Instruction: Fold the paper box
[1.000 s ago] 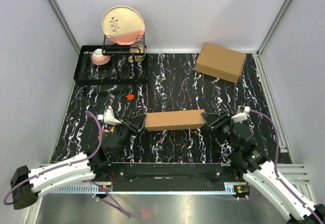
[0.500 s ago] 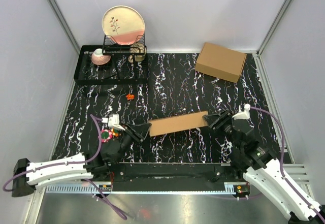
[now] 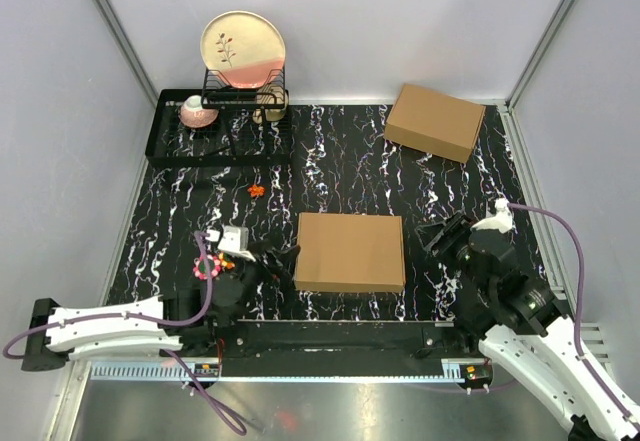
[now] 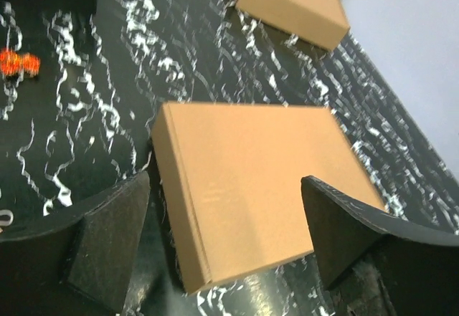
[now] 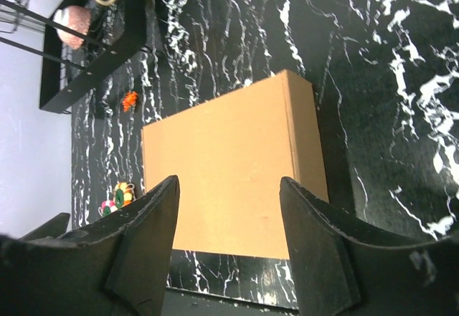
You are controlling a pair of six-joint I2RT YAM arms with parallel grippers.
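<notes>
"Where was the paper box (image 3: 350, 252)?"

"Flat on the table (image 3: 340, 171), lid side up and shut, near the front edge between the two arms. The second box (image 3: 435, 121) lay well apart in the far right corner."

"Was either arm holding it?"

"No. The left gripper (image 3: 282, 262) stood spread wide just beside the box's left edge, with nothing between its fingers (image 4: 107, 237). The right gripper (image 3: 437, 238) stood parted too, near the right edge but clear of it."

"So what did the moment call for?"

"It looked folded to me, so a clean retreat. I'd draw both arms straight back and level, so no finger caught a side, dragged the box or sprang the lid."
</notes>
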